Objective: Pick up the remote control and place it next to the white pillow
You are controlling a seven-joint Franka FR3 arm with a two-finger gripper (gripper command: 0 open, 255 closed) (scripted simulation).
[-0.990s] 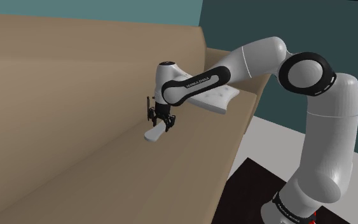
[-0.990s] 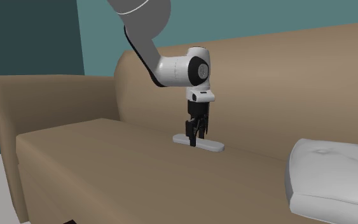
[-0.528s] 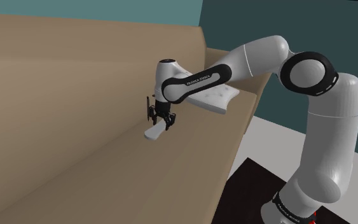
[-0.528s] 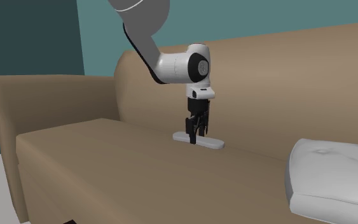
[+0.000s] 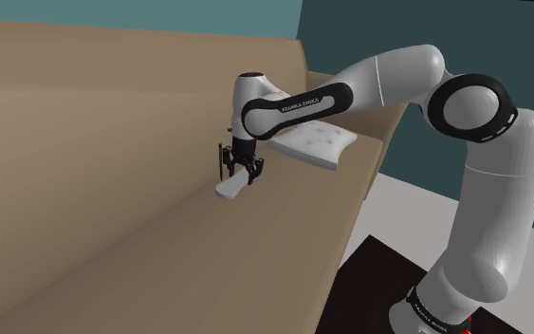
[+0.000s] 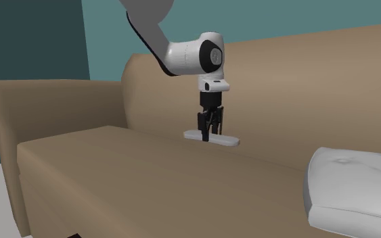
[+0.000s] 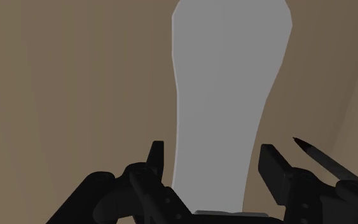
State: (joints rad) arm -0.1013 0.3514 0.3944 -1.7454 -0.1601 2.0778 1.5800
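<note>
**Gripping the remote: pickup looks made, the carry to the pillow not yet done**

A pale grey remote control [image 6: 217, 139], long and flat with one broader rounded end, sits level between the two black fingers [image 7: 155, 162] of the gripper [image 6: 210, 132]. In the wrist view the fingers press against its narrow sides near the middle, so the tool reads as clamped on the remote. The gripper points straight down, with the white arm [image 5: 388, 81] reaching over from the shoulder view's right.

The remote is low over the seat of a tan sofa [image 6: 101, 169], close to where the seat meets the backrest. It seems to hang just clear of the cushion, though the gap under it is hard to make out.

A white tufted pillow [image 5: 314, 144] lies farther along the same seat, beside the armrest. It shows at the second exterior view's lower right, apart from the remote.

Judged from this, the grasp is done and the lift has barely begun. What remains is to raise the remote a little more, carry it along the seat toward the pillow, set it down just beside the pillow, and let go.
</note>
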